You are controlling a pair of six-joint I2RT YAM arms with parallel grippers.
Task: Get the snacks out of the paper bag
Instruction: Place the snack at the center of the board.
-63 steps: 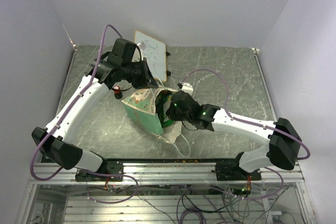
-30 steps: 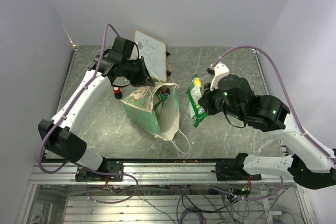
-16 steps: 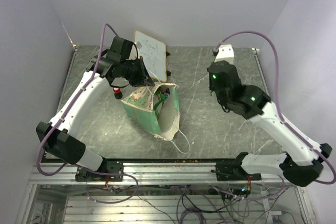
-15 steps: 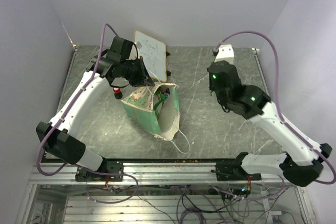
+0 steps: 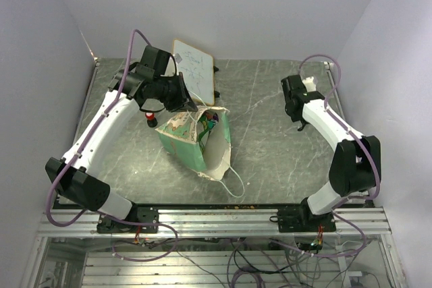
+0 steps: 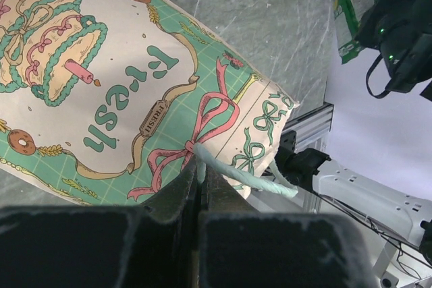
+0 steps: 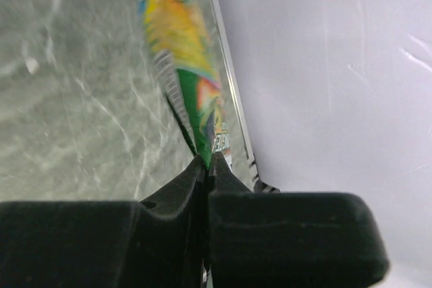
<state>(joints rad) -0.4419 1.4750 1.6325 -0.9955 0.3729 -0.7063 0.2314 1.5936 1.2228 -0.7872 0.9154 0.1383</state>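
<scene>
Green-yellow snack packet [image 7: 181,59] pinched in closed right hand [image 7: 206,161] over the far-right surface [image 5: 270,150]; left hand [image 6: 200,166] clamped shut on cord handle of paper bag [image 5: 189,141], left of centre, more snacks [image 5: 210,121] inside.

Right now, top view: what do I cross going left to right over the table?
Small red-and-black cylinder → paper bag → right arm. Left arm and white board overlap those, so omitted.
</scene>
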